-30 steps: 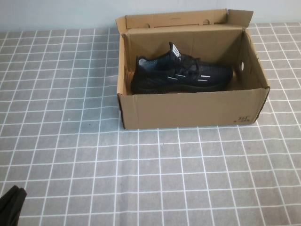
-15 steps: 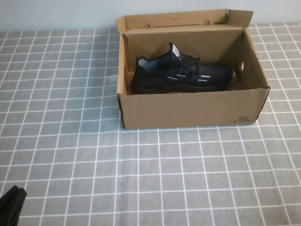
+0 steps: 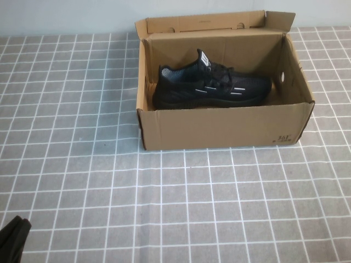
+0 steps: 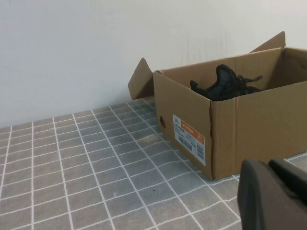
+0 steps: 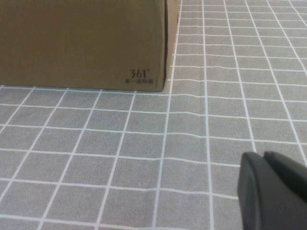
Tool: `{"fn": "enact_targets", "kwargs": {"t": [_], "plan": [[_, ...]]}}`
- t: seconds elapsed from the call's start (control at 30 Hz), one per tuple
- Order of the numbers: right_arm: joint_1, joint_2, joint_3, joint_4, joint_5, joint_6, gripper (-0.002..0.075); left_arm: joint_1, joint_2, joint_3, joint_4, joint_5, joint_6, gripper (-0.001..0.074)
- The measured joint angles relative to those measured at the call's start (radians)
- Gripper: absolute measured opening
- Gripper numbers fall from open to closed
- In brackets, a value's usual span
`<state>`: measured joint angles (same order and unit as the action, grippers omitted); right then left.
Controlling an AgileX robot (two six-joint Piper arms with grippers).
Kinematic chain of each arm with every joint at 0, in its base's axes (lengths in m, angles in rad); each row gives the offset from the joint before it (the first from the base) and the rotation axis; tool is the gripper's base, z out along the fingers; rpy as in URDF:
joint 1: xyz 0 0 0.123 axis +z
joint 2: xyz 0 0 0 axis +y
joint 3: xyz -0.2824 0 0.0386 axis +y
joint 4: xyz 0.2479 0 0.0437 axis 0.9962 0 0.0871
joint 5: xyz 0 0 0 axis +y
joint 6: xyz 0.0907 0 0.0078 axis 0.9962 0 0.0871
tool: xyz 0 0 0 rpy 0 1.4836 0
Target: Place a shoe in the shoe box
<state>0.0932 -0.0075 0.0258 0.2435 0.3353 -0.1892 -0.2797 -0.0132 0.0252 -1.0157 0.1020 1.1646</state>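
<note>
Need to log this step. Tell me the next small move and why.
Probably none beyond keeping both arms parked: the black shoe already lies inside the open shoe box. The left gripper is low at the table's near left, fingers closed and empty; the right gripper is near the box's right corner, likewise closed and empty.

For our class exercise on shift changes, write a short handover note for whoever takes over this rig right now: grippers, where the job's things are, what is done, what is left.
Left gripper: parked low at the robot's near left, away from the box, fingers together, holding nothing.
Right gripper: low over the grey checked tablecloth, short of the box's near right corner, fingers together, empty.
Black mesh sneaker: lying inside the open brown cardboard shoe box, toe toward the robot's right.
Done: shoe in box.
Left: apparently nothing; lid flaps are up.
</note>
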Motion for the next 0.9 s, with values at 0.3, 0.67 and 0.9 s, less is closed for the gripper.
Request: {"fn": "enact_targets", "kwargs": {"t": [0.3, 0.67, 0.9], "plan": [[0.0, 0.0, 0.0, 0.0, 0.0, 0.0, -0.0016, 0.0, 0.0, 0.0, 0.087, -0.068, -0.053, 0.0], [0.0, 0.0, 0.0, 0.002, 0.001, 0.0, -0.0016, 0.144, 0.0, 0.0, 0.873, -0.092, -0.824, 0.0], [0.0, 0.0, 0.0, 0.002, 0.002, 0.0, -0.0016, 0.146, 0.0, 0.0, 0.946, 0.152, -0.948, -0.0001]]}}
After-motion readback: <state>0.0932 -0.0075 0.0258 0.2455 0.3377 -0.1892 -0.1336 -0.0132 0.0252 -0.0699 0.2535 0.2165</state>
